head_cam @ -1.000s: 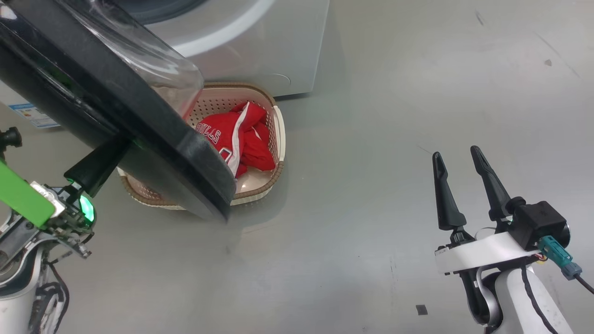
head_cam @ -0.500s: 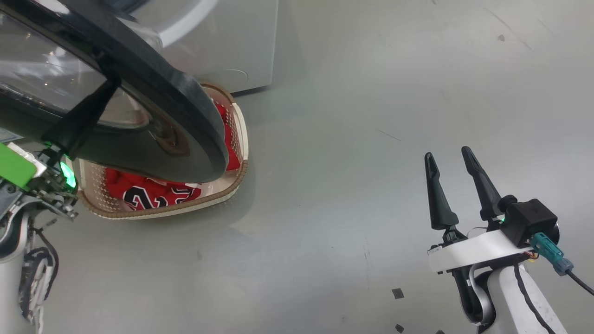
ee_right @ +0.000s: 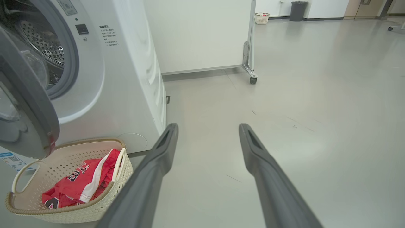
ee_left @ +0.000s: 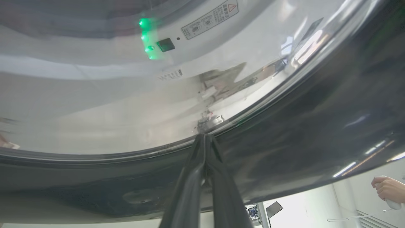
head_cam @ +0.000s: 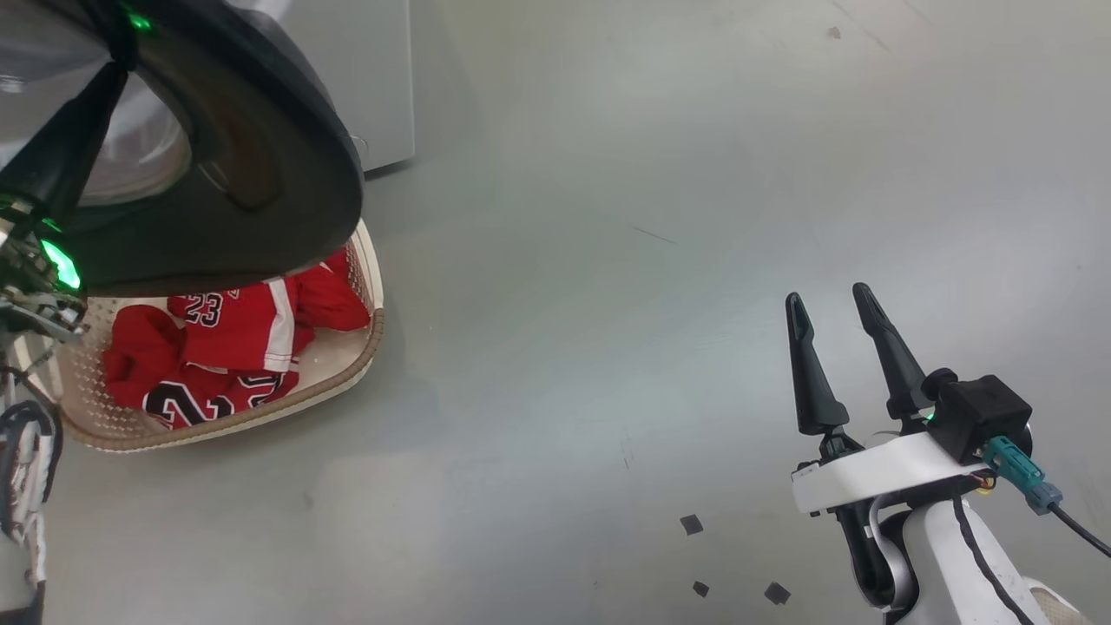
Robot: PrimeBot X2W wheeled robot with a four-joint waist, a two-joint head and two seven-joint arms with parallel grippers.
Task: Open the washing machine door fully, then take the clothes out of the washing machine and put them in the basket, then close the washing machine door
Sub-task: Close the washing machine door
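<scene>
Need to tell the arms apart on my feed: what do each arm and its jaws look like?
Right arm: white shell, white wrist bracket, black camera block with a teal connector and black cable, two long tapering dark jaws. Left arm: exposed black cable loops, a glowing green light, jaws equally dark.

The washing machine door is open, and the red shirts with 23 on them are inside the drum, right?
Not quite. The door is open, but the red shirts are in the basket on the floor in front of the washing machine, not in the drum. The right wrist view shows this.
</scene>
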